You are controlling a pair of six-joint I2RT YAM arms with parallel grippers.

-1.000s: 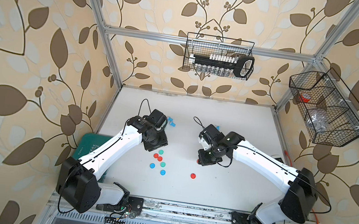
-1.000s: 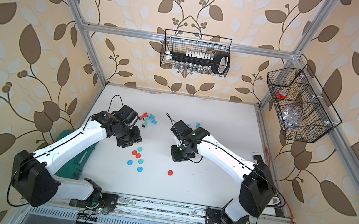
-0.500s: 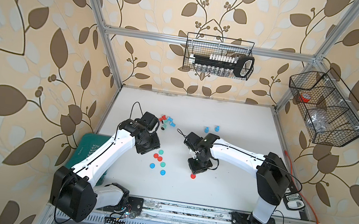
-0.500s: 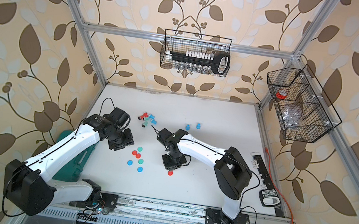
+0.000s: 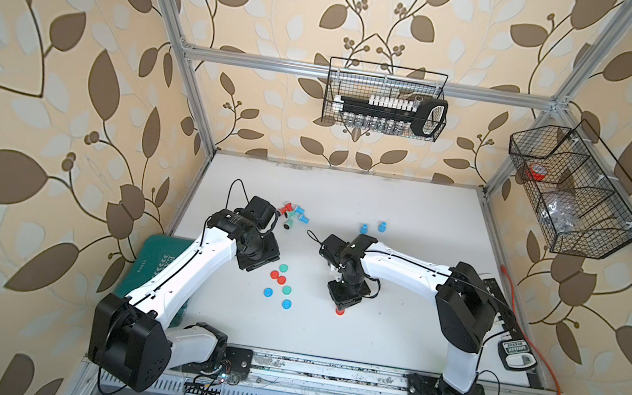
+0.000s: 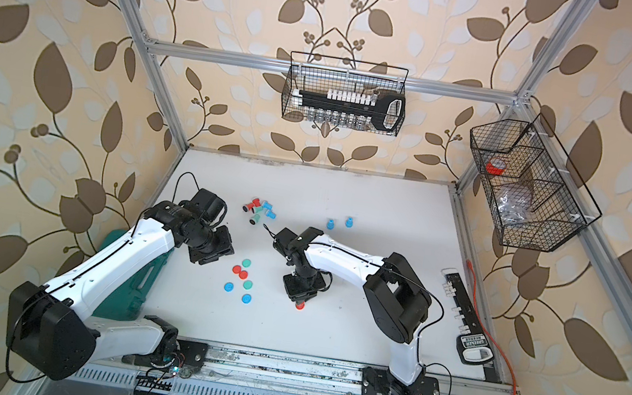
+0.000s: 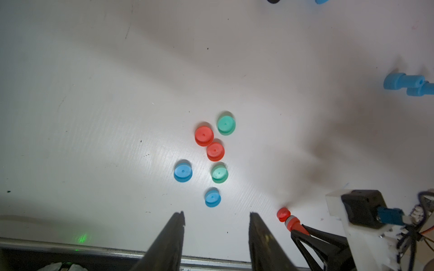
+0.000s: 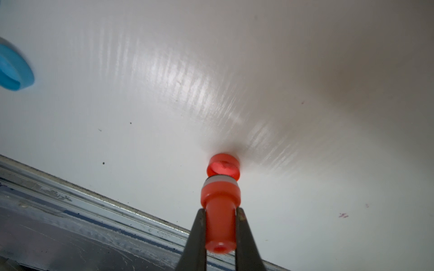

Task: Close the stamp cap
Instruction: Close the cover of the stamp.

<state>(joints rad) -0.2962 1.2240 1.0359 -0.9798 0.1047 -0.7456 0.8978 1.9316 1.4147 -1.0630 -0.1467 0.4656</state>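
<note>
My right gripper (image 8: 220, 212) is shut on the narrow stem of a red stamp (image 8: 220, 199) and points it down at the table. The stamp's white-banded end meets a red cap (image 8: 223, 166) lying open side up. I cannot tell whether it is seated. In both top views the red cap (image 5: 339, 312) (image 6: 299, 306) peeks out just in front of the right gripper (image 5: 346, 299). My left gripper (image 7: 217, 214) is open and holds nothing. It hovers left of several loose caps (image 7: 212, 150), and in a top view this left gripper (image 5: 255, 257) is near them.
Red, green and blue loose caps (image 5: 279, 281) lie between the arms. Uncapped stamps (image 5: 293, 214) lie at the back left, and two blue stamps (image 5: 373, 227) stand behind the right arm. A green case (image 5: 158, 264) sits at the left edge, a scale (image 5: 516, 355) at the right.
My right gripper has carried the red stamp toward the front and down onto the red cap. My left gripper has drifted left and toward the front.
</note>
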